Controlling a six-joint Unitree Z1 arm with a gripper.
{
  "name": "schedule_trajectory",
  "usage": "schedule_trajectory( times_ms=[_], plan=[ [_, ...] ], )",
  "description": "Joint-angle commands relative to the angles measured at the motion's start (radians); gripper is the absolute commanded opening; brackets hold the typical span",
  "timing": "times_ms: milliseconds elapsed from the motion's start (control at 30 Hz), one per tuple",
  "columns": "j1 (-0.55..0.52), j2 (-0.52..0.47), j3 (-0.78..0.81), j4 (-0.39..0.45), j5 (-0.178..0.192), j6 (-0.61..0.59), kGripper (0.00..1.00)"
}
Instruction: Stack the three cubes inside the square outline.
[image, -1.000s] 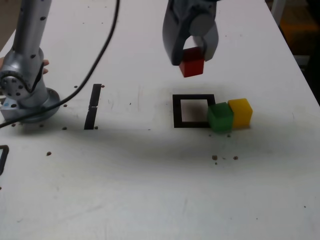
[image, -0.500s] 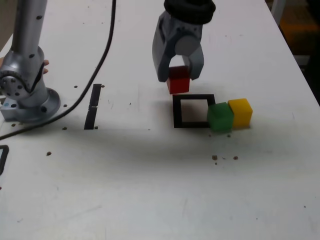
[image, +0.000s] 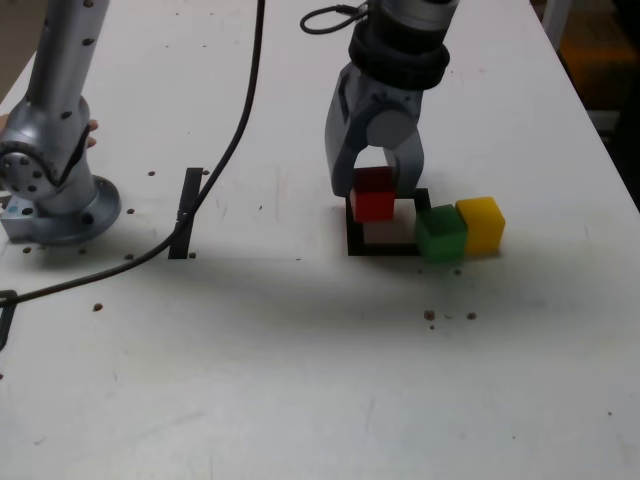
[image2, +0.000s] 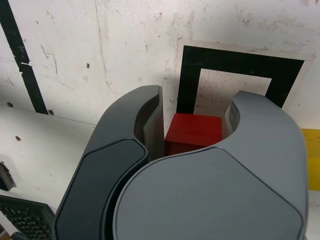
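While the exterior view showed the gripper (image: 377, 197) clamped on the red cube (image: 373, 194) over the square outline (image: 354, 243), the green cube (image: 440, 233) sat just beside it, so one jaw could have knocked it. In the wrist view, the red cube (image2: 193, 132) looked off-centre and might have landed on the frame (image2: 190, 70).

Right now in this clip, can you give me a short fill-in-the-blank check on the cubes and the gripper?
1. The gripper is shut on the ____ cube.
2. The green cube touches the ____ cube.
3. The held cube hangs over the black square ____.
4. The cable is coloured ____.
Missing words: red; yellow; outline; black.
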Motion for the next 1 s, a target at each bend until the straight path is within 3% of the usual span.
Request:
schedule_trajectory(
  times_ms=[0,967],
  plan=[
    [-0.003,0.008,0.002,-0.001,-0.002,0.002,0.25],
    [-0.062,0.092,-0.059,-0.049,-0.06,0.008,0.25]
  ],
)
